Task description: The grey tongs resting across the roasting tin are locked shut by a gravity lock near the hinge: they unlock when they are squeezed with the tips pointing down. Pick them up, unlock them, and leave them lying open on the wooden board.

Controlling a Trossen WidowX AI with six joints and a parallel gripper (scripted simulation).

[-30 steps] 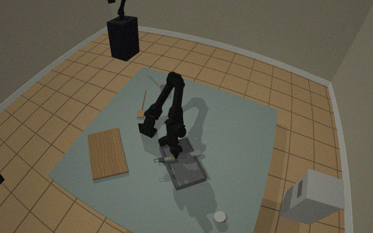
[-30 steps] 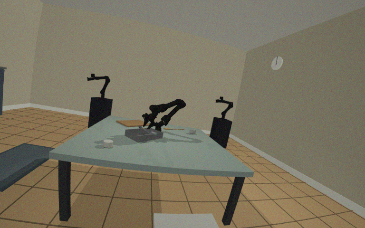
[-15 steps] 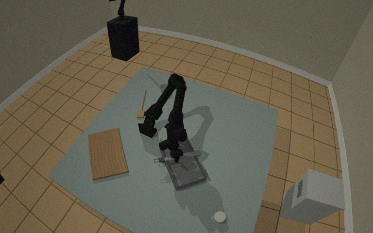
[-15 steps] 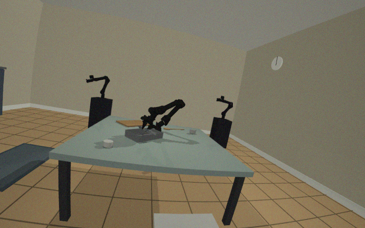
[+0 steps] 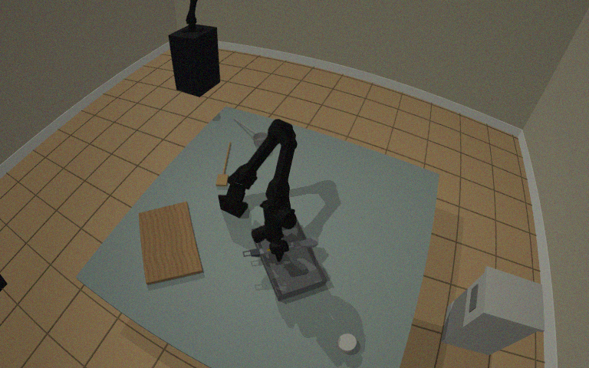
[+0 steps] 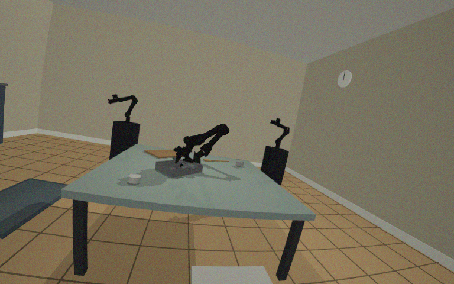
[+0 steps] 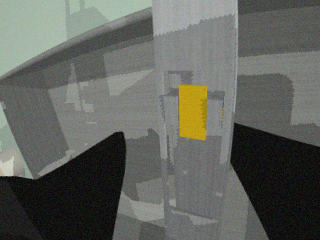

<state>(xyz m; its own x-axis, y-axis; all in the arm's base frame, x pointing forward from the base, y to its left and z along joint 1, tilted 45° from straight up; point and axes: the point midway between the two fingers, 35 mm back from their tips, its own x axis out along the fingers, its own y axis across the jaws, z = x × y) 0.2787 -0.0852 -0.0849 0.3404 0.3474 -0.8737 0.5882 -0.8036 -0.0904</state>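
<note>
Two black fingers of the robot's gripper (image 5: pixel 278 257) (image 6: pixel 176 161) (image 7: pixel 174 135) stand apart, holding nothing, around the long grey metal tongs (image 5: pixel 251 252) (image 7: pixel 195 170), which lie across the dark grey roasting tin (image 5: pixel 301 293) (image 6: pixel 174 173) (image 7: pixel 30 125); picking up seems to be the job now, so next the fingers should close

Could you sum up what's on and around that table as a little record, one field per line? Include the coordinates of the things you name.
Tongs: grey (image 7: pixel 195 45), lying across the roasting tin, with a yellow patch on them
Roasting tin: grey, open-topped (image 5: pixel 323 277) (image 6: pixel 174 172), under the arm
Tool: open (image 7: pixel 177 150), its fingers either side of the tongs, not closed on them
Wooden board: flat on the table, apart from the tin (image 5: pixel 170 242) (image 6: pixel 159 154)
White round object: on the table (image 5: pixel 347 342) (image 6: pixel 134 178)
Wall: round clock (image 6: pixel 344 78)
Task status: tongs not yet on the board
</note>
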